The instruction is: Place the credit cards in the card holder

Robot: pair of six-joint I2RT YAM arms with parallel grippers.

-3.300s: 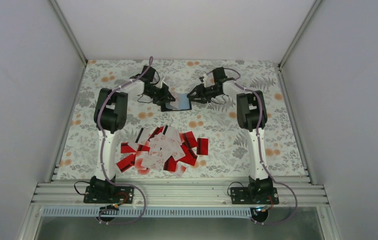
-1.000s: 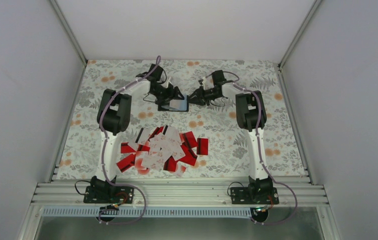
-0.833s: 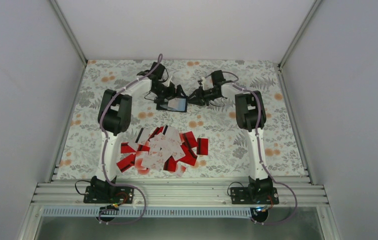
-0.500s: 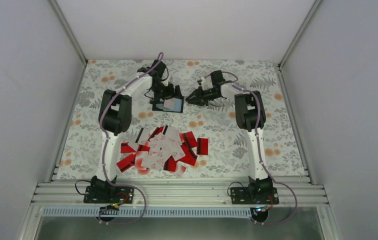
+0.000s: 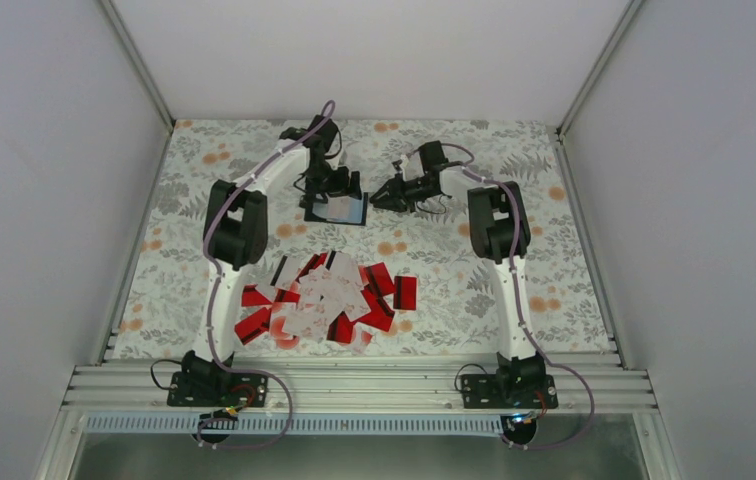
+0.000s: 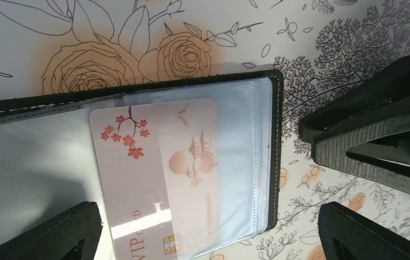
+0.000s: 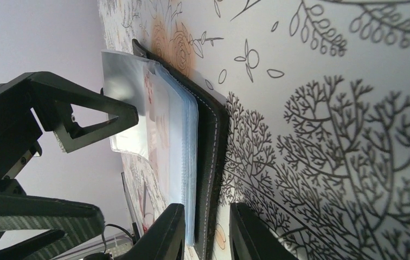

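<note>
The card holder point(image 5: 346, 211) lies open at the far middle of the table, black with clear sleeves point(image 6: 241, 162). A pale pink credit card point(image 6: 148, 179) with red blossoms sits partly inside a sleeve, its blossom side sticking out. My left gripper point(image 6: 208, 241) hovers open above it, touching nothing, and stands over the holder point(image 5: 334, 192) from the far side. My right gripper point(image 7: 205, 238) is part open just beside the holder's right edge point(image 7: 213, 141), low on the table point(image 5: 374, 201). The other credit cards point(image 5: 324, 300), red and pale, lie in a pile nearer the bases.
A floral cloth point(image 5: 514, 290) covers the table. Grey walls stand at both sides and the back. An aluminium rail point(image 5: 354, 385) with both arm bases runs along the near edge. The two grippers are close together at the holder.
My left gripper has opened and let go of the pale card, then turned above the holder. The holder has shifted slightly left. My right gripper holds nothing.
</note>
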